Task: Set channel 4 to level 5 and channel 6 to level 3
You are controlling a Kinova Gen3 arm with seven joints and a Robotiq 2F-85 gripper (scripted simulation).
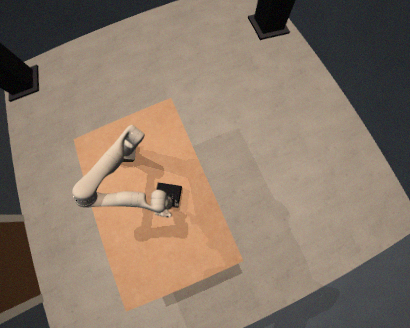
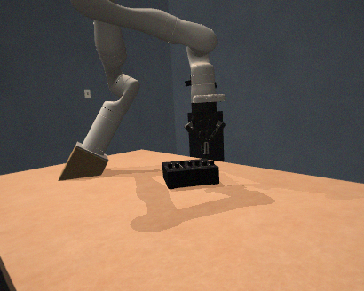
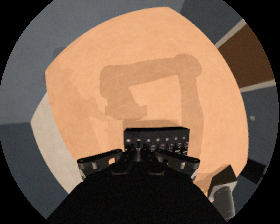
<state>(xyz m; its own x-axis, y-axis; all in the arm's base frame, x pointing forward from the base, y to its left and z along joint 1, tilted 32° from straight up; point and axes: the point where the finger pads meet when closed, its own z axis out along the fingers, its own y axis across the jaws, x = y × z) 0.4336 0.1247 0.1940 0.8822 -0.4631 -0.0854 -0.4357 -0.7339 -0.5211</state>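
The lighting desk (image 2: 190, 173) is a small black box with a row of fader caps on top. It stands upright on the orange table. It also shows in the overhead view (image 1: 170, 193) and in the wrist view (image 3: 156, 141). My gripper (image 2: 205, 156) points straight down and is shut, with nothing between the fingers. Its fingertips are at the top of the desk near its right end. In the wrist view the shut fingers (image 3: 143, 155) cover the desk's near edge. The fader levels are too small and dark to read.
The arm's base (image 2: 83, 163) stands on the table behind and left of the desk. The arm's elbow (image 1: 86, 194) hangs over the table's left side. Two dark posts (image 1: 270, 17) stand on the floor far from the table.
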